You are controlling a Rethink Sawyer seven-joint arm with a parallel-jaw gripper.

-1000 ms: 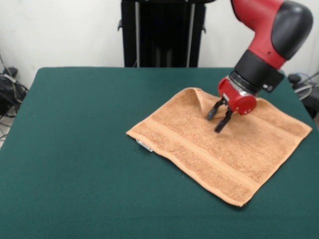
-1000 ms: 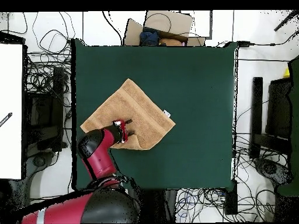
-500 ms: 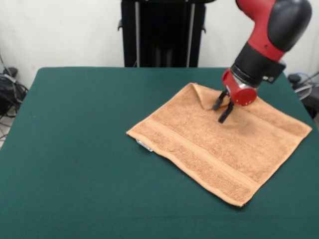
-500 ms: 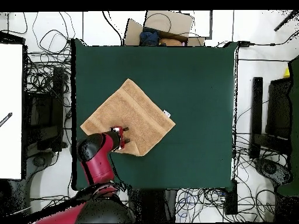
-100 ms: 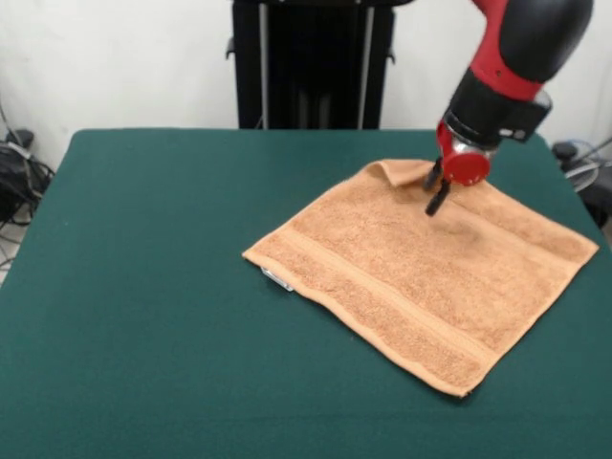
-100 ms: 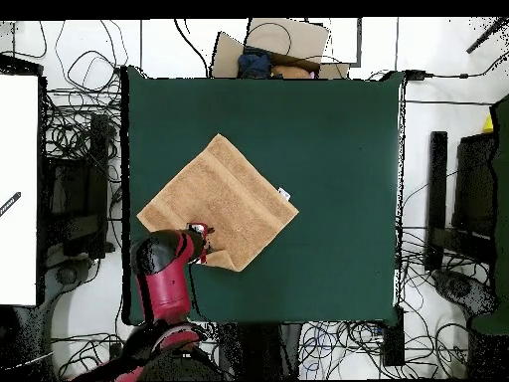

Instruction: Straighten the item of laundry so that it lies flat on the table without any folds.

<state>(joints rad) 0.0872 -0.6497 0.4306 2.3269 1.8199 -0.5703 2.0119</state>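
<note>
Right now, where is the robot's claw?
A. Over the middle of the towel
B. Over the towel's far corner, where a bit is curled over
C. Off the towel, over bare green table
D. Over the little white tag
B. The gripper hangs over the towel near its far corner, right beside the small fold curled over there.
</note>
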